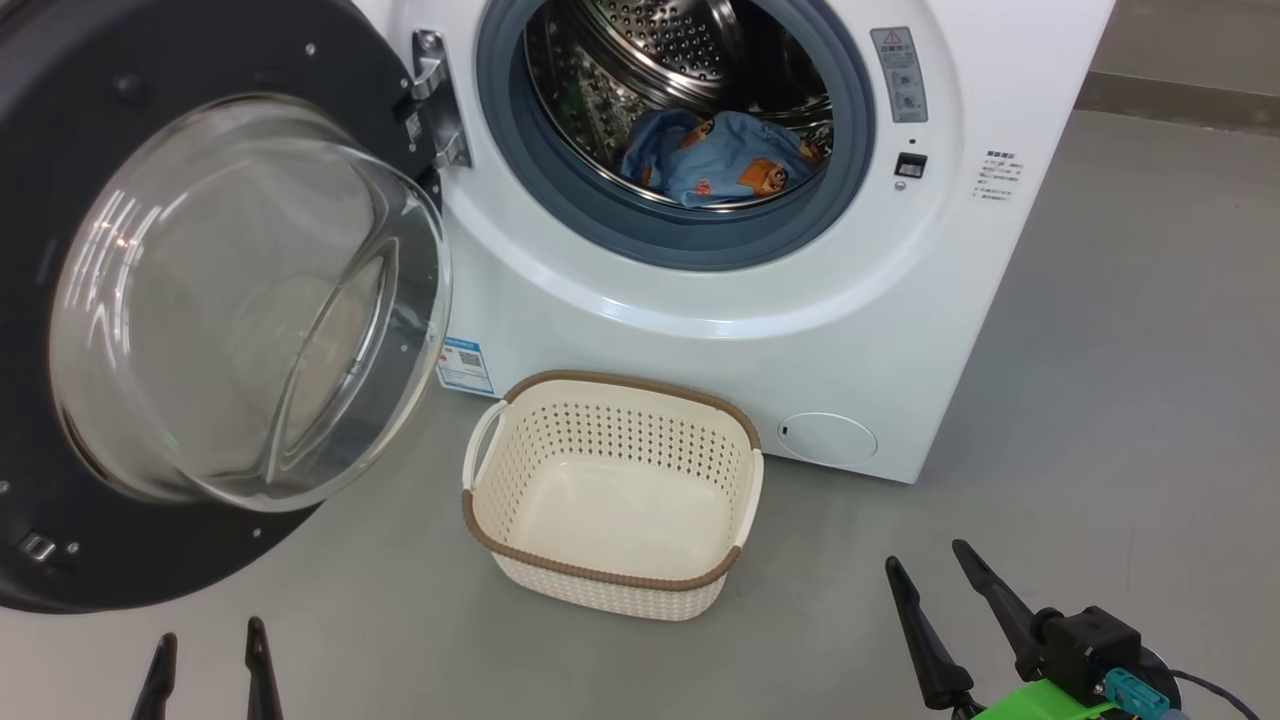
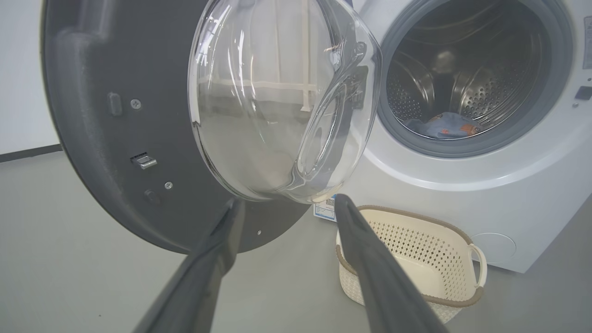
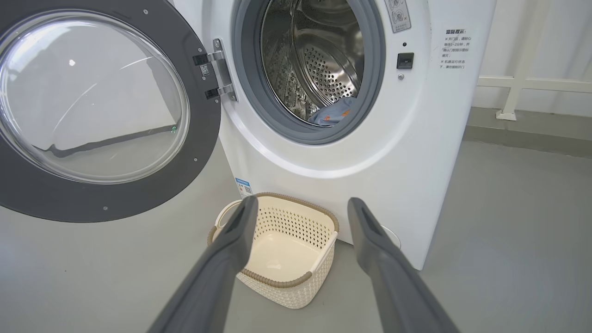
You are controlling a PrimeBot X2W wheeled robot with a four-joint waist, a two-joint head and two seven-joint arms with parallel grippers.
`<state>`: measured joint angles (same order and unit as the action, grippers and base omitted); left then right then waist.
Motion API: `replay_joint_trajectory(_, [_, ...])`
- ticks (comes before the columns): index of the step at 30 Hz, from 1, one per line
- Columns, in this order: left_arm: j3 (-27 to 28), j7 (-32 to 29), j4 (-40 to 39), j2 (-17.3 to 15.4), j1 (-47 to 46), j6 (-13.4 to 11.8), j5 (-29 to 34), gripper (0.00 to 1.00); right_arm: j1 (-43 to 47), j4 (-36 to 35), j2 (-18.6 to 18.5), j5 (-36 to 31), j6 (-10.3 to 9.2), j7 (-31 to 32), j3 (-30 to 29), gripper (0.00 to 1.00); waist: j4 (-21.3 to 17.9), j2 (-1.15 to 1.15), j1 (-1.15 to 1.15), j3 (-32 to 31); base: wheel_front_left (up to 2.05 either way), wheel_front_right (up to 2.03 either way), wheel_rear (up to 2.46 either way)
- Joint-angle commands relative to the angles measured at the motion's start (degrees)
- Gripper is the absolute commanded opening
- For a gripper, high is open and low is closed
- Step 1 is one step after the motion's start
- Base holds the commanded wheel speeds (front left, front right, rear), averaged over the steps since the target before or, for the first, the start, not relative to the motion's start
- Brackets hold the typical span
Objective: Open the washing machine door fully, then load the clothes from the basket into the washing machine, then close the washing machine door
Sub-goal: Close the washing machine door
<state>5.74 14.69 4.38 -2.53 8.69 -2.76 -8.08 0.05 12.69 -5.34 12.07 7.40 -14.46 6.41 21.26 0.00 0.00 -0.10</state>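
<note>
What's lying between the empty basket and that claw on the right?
Nothing: the head view shows bare grey floor between the basket and the right gripper.

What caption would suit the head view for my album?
The clothes in the washing machine, the basket empty on the floor, the door wide open.

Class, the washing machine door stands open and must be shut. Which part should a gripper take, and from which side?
Take the washing machine door by its dark rim beside the latch, the edge farthest from the hinge, probably giving most leverage. The open left gripper is nearest; come from the robot's left, straddling the rim's edge. The bulging glass bowl looks too wide to pinch.
</note>
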Motion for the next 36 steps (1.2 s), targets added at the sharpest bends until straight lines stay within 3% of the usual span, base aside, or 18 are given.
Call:
replay_joint_trajectory(1, [2.11,0.3,-1.51,-0.35,-0.76,-0.31,-0.34,1.0,-0.58,-1.16,-0.08,-0.6,0.09,-0.15,1.36,1.0,0.26,0.0,0.0,-0.05,0.0,0.0,0.0])
replay_joint_trajectory(36, [2.78,0.31,-1.81,-0.35,-0.61,-1.72,-0.64,1.0,-1.01,-1.0,-0.13,-0.45,0.09,0.03,1.41,1.0,0.65,0.0,0.0,0.43,0.0,0.0,0.0])
